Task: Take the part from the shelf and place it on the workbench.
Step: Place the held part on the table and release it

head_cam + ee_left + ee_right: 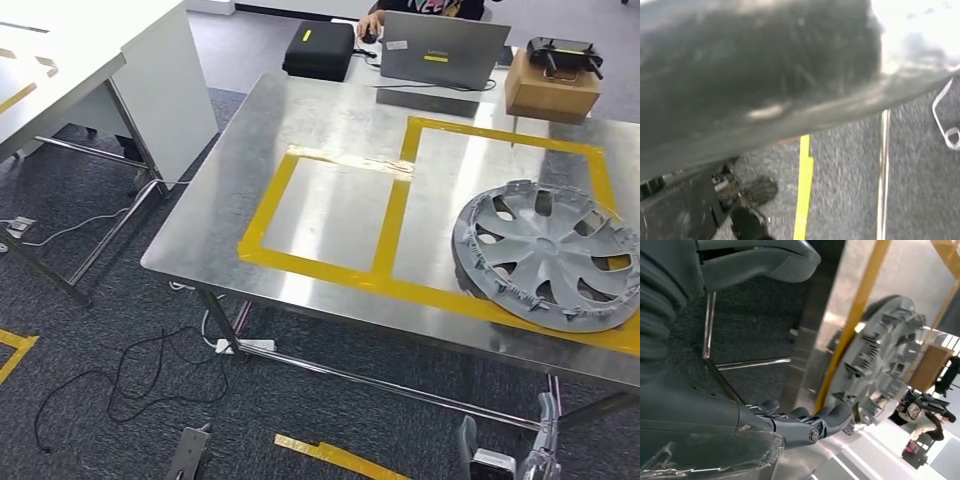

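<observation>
A: Wheel cover lying flat on the table, near the front right edge, overlapping the yellow tape; cut off at the right border of the head view.
B: Open room on the left taped square, bare steel; laptop, black case and cardboard box along the far edge.
A: Right robot hand below the table edge, near the wheel cover, apart from it; fingers stretched out, thumb spread wide, holding nothing.
B: Left robot hand: cannot tell; blurred dark surface across the left wrist view; grey carpet beneath.
</observation>
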Available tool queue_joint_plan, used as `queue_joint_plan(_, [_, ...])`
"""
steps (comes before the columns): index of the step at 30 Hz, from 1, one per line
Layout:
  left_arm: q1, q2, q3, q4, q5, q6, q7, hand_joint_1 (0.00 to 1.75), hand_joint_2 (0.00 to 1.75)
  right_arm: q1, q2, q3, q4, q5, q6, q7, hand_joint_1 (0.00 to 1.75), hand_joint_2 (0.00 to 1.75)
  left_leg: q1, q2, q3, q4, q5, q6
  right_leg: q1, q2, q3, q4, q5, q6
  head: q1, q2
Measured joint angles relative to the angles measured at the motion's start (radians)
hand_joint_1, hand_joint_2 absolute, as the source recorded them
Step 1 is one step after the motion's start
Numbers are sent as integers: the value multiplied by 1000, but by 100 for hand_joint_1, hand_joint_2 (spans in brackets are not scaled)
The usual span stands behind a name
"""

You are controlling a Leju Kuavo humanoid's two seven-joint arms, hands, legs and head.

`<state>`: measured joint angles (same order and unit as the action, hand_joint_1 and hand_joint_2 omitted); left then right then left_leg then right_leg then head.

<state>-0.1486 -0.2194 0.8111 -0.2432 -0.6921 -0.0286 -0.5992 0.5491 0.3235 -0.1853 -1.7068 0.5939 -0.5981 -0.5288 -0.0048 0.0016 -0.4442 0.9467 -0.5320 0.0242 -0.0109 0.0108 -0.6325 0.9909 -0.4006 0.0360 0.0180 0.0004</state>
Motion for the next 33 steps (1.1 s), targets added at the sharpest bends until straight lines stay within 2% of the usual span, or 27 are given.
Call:
queue_joint_plan(1, [0,-1,1,0,0,0,-1,0,0,-8,0,-9,30,-5,-1,-9,0,0,1,3,-12,-5,15,8,-1,-1,-10,13,-23,4,2,0])
queue_joint_plan(2, [0,-1,2,0,0,-1,-1,0,0,-15,0,-16,53,-8,-2,-15,0,0,3,5,-26,-9,30,13,-1,-2,-25,45,-65,7,4,0])
queue_joint_plan(4, [4,-1,4,0,0,-2,-1,0,0,-29,0,-27,93,-11,-4,-20,0,0,0,11,-58,-9,55,20,-2,-4,-56,164,-174,12,10,0])
queue_joint_plan(5, [6,-2,5,0,0,-2,-1,0,0,-35,0,-31,109,-11,-4,-20,0,0,-2,14,-73,-8,67,20,-1,-4,-63,226,-205,15,11,0])
queue_joint_plan(6, [7,-2,5,0,0,-3,-1,0,0,-39,0,-35,122,-11,-5,-21,0,0,-4,17,-89,-6,79,20,-1,-4,-59,269,-209,16,11,0])
queue_joint_plan(7, [7,-2,5,0,0,-3,-1,0,0,-41,0,-38,132,-12,-5,-22,0,0,-6,19,-106,-3,91,19,-1,-4,-41,282,-191,16,11,0])
queue_joint_plan(8, [7,-2,5,0,0,-3,-1,0,0,-43,0,-40,141,-12,-5,-22,0,0,-7,20,-122,0,101,18,-1,-5,-3,256,-160,15,11,0])
queue_joint_plan(9, [6,-2,6,0,0,-3,-1,0,0,-45,0,-42,147,-12,-5,-23,0,0,-8,20,-136,5,110,15,0,-6,51,197,-135,12,11,0])
queue_joint_plan(10, [6,-2,6,0,0,-3,-1,0,0,-47,0,-43,151,-12,-5,-23,0,0,-10,20,-148,11,118,12,1,-9,118,113,-129,9,12,0])
queue_joint_plan(11, [6,-2,6,0,0,-3,-1,0,0,-51,0,-44,155,-12,-6,-23,0,0,-11,20,-157,17,125,9,3,-11,176,31,-138,5,12,0])
queue_joint_plan(12, [6,-2,6,0,0,-3,-1,0,0,-55,0,-45,158,-12,-6,-24,0,0,-12,20,-162,22,132,5,5,-12,213,-28,-153,1,12,0])
queue_joint_plan(13, [6,-2,7,0,1,-3,-1,0,0,-57,0,-46,161,-12,-6,-25,0,0,-12,20,-166,25,140,0,7,-13,231,-61,-165,-4,12,0])
queue_joint_plan(15, [7,-1,8,0,1,-3,-2,0,0,-58,0,-49,167,-13,-7,-25,0,0,-10,18,-173,28,148,-12,7,-14,219,-67,-157,-18,13,0])
queue_joint_plan(16, [8,-1,10,0,1,-3,-2,0,0,-58,0,-50,170,-14,-7,-25,0,0,-8,15,-180,40,129,-19,6,-15,209,-67,-147,-26,13,0])
queue_joint_plan(17, [9,0,12,0,0,-3,-2,0,0,-59,1,-52,173,-14,-7,-23,0,0,-6,11,-191,69,91,-27,3,-16,197,-68,-135,-34,12,0])
queue_joint_plan(19, [11,2,16,0,0,-6,-2,0,0,-62,1,-54,183,-14,-11,-9,0,0,1,6,-220,182,-16,-41,2,-17,170,-66,-112,-42,8,0])
queue_joint_plan(20, [11,5,17,0,0,-9,-2,0,0,-65,1,-56,195,-11,-20,1,0,0,5,6,-231,248,-53,-46,2,-17,157,-64,-101,-42,6,0])
queue_joint_plan(21, [11,8,18,0,0,-13,-1,0,0,-71,1,-59,215,-7,-34,10,0,0,8,6,-233,295,-65,-50,2,-17,143,-59,-91,-41,7,0])
queue_joint_plan(22, [11,12,19,0,0,-16,-1,0,0,-80,1,-63,244,0,-50,16,0,0,12,6,-221,313,-55,-53,1,-16,128,-52,-82,-39,6,0])
queue_joint_plan(23, [12,16,20,0,0,-18,0,0,0,-93,1,-70,281,7,-64,20,0,0,16,6,-192,292,-30,-55,0,-15,112,-45,-73,-36,6,0])
queue_joint_plan(25, [12,23,22,0,0,-20,2,0,0,-133,1,-103,381,10,-77,17,0,0,21,3,-93,160,11,-56,-2,-12,81,-29,-61,-27,6,0])
queue_joint_plan(27, [13,27,25,0,0,-22,2,0,0,-185,-1,-167,509,3,-67,0,0,0,19,-4,-18,37,10,-49,-2,-12,62,-19,-48,-14,5,0])
queue_joint_plan(28, [15,29,27,0,1,-23,2,0,0,-211,-4,-210,578,1,-52,-6,0,0,16,-8,-8,12,4,-43,-2,-13,56,-17,-40,-7,5,0])
queue_joint_plan(30, [23,31,33,0,1,-23,1,0,0,-268,-16,-317,736,4,1,0,0,0,13,-7,-17,4,14,-25,-5,-14,50,-19,-30,8,4,0])
queue_joint_plan(31, [27,32,38,0,2,-23,0,0,0,-296,-24,-372,815,5,32,15,0,0,13,-5,-25,3,22,-14,-7,-14,43,-12,-41,13,5,0])
queue_joint_plan(32, [29,33,42,0,3,-23,-1,0,0,-324,-32,-424,892,5,62,41,0,0,13,-2,-35,1,32,-4,-8,-13,29,12,-71,18,7,0])
queue_joint_plan(33, [32,34,47,0,4,-23,-2,0,0,-352,-40,-472,968,9,90,80,0,0,12,1,-45,0,42,4,-9,-13,9,59,-117,20,9,0])
